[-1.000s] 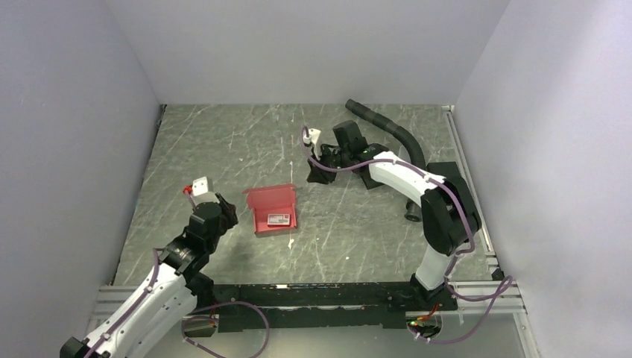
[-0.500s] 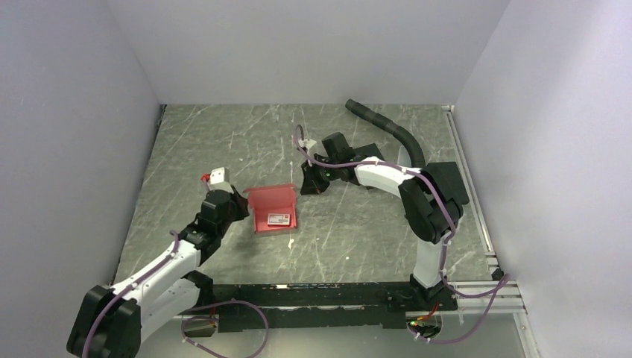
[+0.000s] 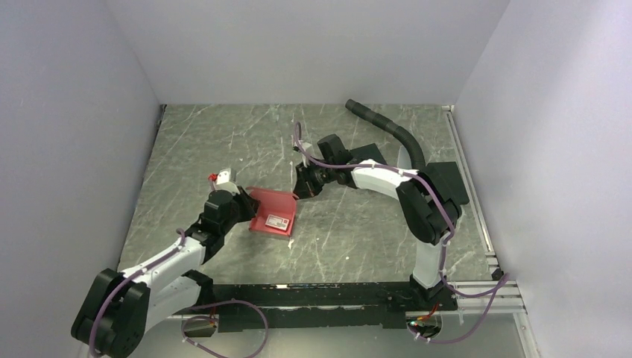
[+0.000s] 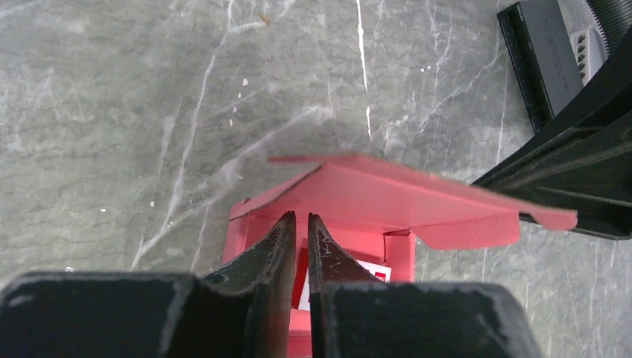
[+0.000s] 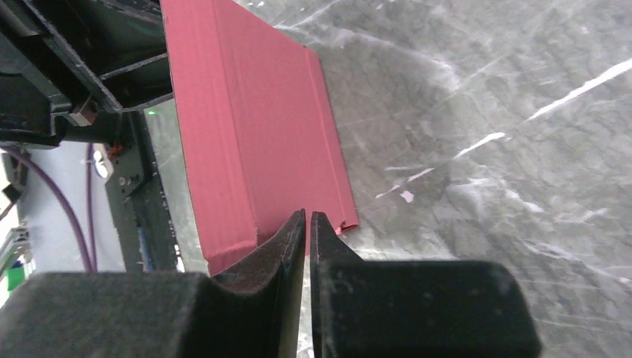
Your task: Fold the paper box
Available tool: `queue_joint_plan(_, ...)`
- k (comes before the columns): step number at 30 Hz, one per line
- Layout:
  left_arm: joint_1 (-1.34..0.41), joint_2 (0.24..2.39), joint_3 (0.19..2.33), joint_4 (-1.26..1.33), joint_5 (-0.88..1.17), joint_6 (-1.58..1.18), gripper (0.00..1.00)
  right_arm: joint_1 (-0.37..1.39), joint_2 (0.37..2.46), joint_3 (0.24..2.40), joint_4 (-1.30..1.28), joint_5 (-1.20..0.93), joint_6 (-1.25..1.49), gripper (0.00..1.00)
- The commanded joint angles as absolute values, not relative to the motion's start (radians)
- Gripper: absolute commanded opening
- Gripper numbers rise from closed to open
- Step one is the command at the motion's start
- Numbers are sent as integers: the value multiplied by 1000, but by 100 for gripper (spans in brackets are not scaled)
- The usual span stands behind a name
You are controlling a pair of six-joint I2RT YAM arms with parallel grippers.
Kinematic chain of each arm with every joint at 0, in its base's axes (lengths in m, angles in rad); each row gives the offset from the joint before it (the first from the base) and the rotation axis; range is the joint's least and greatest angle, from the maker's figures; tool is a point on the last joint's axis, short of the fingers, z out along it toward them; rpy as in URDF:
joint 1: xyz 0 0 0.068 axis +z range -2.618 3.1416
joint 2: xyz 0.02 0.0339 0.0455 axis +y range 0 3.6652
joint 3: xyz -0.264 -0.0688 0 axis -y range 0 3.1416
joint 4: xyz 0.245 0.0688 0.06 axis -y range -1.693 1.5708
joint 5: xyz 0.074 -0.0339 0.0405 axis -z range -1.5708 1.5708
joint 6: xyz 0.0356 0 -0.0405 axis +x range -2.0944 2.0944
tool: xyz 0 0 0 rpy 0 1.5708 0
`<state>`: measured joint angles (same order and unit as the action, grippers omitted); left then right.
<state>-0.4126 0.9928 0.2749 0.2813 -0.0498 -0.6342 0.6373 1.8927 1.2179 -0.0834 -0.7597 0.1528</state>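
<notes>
The red-pink paper box (image 3: 271, 212) lies mid-table, its lid standing open at the back of the tray. In the left wrist view the lid (image 4: 402, 198) stands raised at the back of the tray, with a small red-and-white card (image 4: 378, 273) inside. My left gripper (image 3: 243, 206) is shut and empty, its tips (image 4: 299, 218) at the box's back left, by the lid's left edge. My right gripper (image 3: 299, 187) is shut and empty just behind the lid's back right; its tips (image 5: 308, 215) sit at the edge of the lid's outer face (image 5: 246, 134).
A black ribbed hose (image 3: 387, 130) curves along the back right. The right arm's black body (image 4: 574, 171) stands close behind the box. An aluminium rail (image 3: 468, 179) runs along the table's right edge. Grey walls close in three sides.
Both grippers have moved in to the box, the left from the left, the right from behind. The lid is still open and the box has turned slightly.
</notes>
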Motion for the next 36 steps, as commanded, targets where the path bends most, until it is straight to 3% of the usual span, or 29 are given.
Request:
queue_joint_plan(1, -410, 997, 314, 328, -11, -640, 17, 602, 1887, 1244, -134, -673, 69, 13)
queue_joint_plan(6, -410, 854, 339, 168, -14, -570, 22, 525, 1811, 1288, -252, -612, -139, 28)
queue_joint_plan(9, -410, 729, 342, 44, -37, -548, 32, 522, 1719, 1300, -283, -600, -253, 46)
queue_joint_plan(13, -410, 590, 311, -66, -116, -561, 47, 553, 1673, 1363, -396, -763, -467, 74)
queue_joint_plan(15, -410, 549, 292, -80, -139, -565, 51, 602, 1694, 1432, -478, -778, -573, 81)
queue_joint_plan(22, -408, 557, 267, -11, -132, -509, 53, 747, 1925, 1741, -728, -649, -660, 83)
queue_joint_plan(29, -403, 589, 212, 120, -99, -466, 52, 787, 2065, 1886, -800, -560, -656, 81)
queue_joint_plan(33, -400, 612, 196, 160, -55, -453, 52, 791, 2110, 1920, -826, -571, -656, 75)
queue_joint_plan(36, -399, 626, 188, 179, -36, -448, 51, 799, 2135, 1927, -840, -582, -660, 64)
